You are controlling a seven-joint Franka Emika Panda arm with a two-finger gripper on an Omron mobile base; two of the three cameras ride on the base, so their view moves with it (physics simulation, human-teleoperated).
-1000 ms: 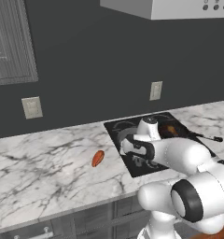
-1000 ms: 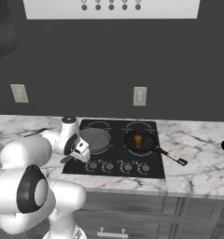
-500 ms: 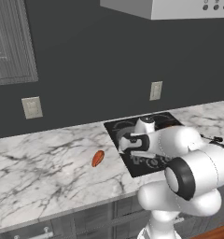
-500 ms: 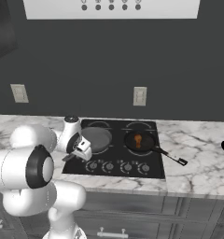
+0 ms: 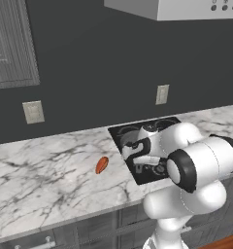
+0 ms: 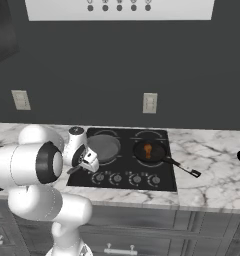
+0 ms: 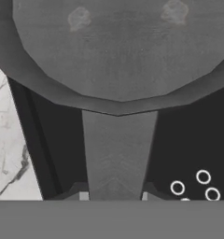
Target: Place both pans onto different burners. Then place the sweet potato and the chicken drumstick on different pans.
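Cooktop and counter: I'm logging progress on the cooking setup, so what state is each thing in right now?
Grey pan: on the left burner, empty.
Black pan: on the right burner, holding the chicken drumstick.
Sweet potato: lying on the marble counter, not in a pan.
Claw: shut on the grey pan's handle.

1. The round shallow grey pan (image 7: 118,51) is dull mid-grey all over, with two faint paler blotches near its middle, and its long flat handle is the same grey.
2. The round near-black pan (image 6: 151,151) is pretty much black, thin handle too.
3. The golden-brown chicken drumstick lump (image 6: 147,149) shows orange-brown against it.
4. The small oblong sweet potato (image 5: 102,165) is orange-red.
5. The flat glass cooktop (image 6: 159,179) is black, burner rings (image 6: 107,133) drawn in thin white lines.
6. The stone surface (image 5: 45,180) is white marble with grey veining.
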